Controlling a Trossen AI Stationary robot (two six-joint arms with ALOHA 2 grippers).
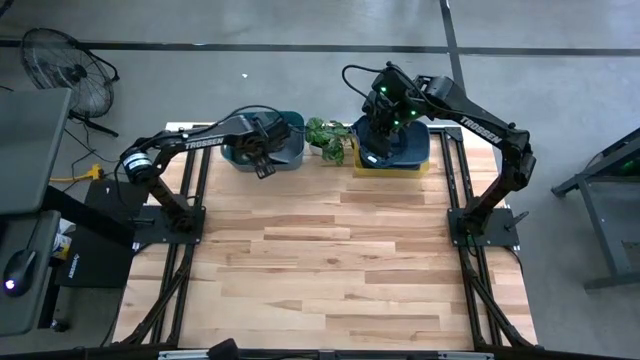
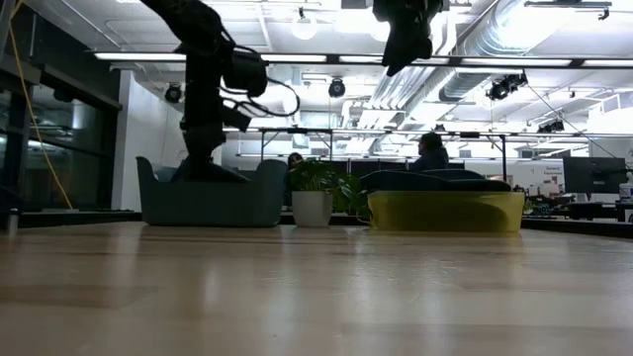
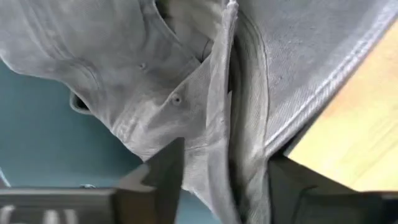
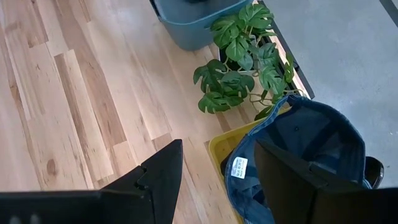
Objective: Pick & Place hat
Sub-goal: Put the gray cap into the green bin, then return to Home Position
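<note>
A grey hat lies in the teal bin at the table's far edge, and it fills the left wrist view. My left gripper is down in that bin, open, one finger on each side of a raised fold of the hat. A dark blue hat lies in the yellow bin, with a white label showing inside it. My right gripper hangs open high above the yellow bin, touching nothing. My left gripper comes down into the teal bin from above, and its fingers stand on either side of a stitched fold of the grey hat. I cannot tell whether the fingers touch the cloth. The hat lies on the bin's floor.
A small potted plant stands between the two bins at the far edge. The wooden table top stretches toward the near edge. A fan stands on the floor off the table's far left, and a person sits in the room beyond.
</note>
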